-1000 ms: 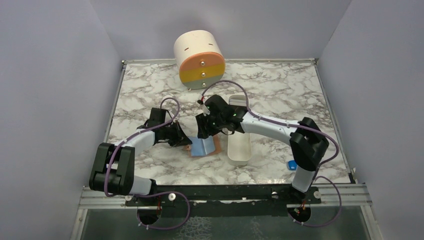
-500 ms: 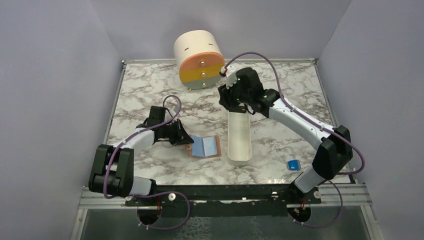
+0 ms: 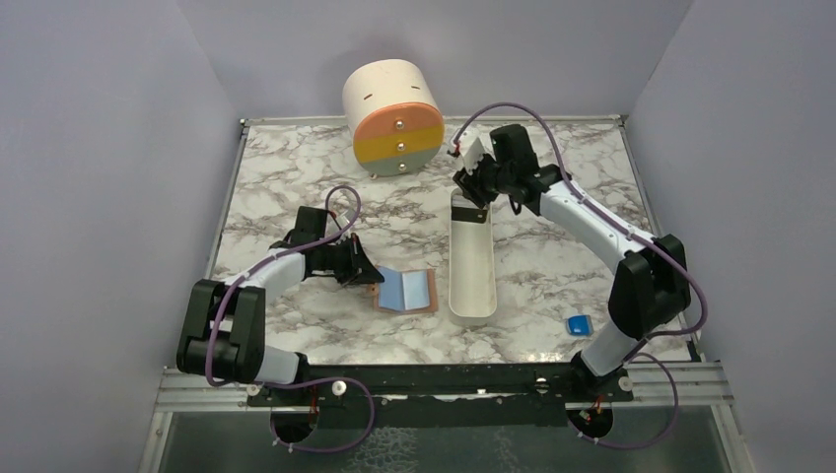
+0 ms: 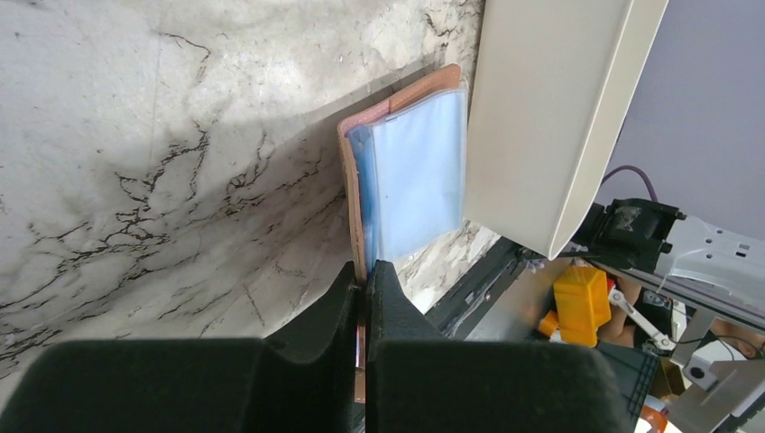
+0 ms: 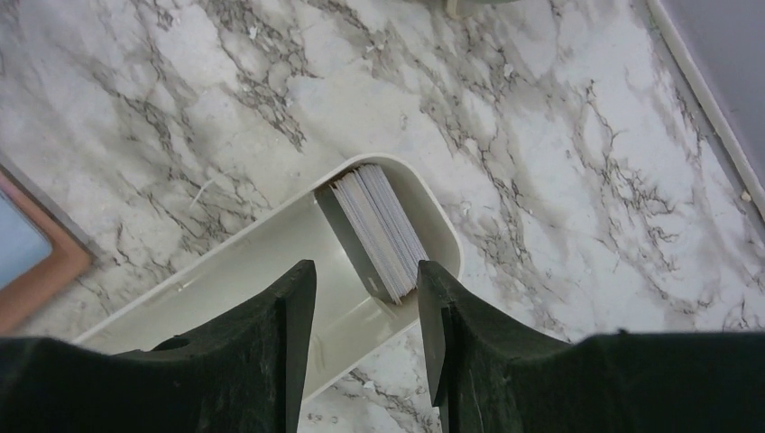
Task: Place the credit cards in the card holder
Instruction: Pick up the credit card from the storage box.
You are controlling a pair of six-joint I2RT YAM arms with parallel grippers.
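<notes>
The card holder (image 3: pixel 406 291) lies open on the marble, light-blue inner faces up inside a tan border. My left gripper (image 3: pixel 367 276) is shut on its left edge; the left wrist view shows the tan edge pinched between the left gripper's (image 4: pixel 365 275) jaws, with the blue face (image 4: pixel 415 171) beyond. The credit cards (image 5: pixel 379 230) stand on edge as a stack in the far end of a long white tray (image 5: pixel 225 262). My right gripper (image 5: pixel 365 280) hovers open just above that stack, nothing between its fingers. From above, the right gripper (image 3: pixel 476 192) is over the tray's far end (image 3: pixel 471 261).
A round cream drawer unit (image 3: pixel 392 116) with orange, yellow and grey fronts stands at the back. A small bright blue block (image 3: pixel 578 323) lies near the right arm's base. The tray's side (image 4: pixel 550 117) runs close along the card holder's right edge.
The right arm has swung away from the card holder to the far end of the tray, over the card stack. The left gripper has stayed shut on the card holder's edge.
</notes>
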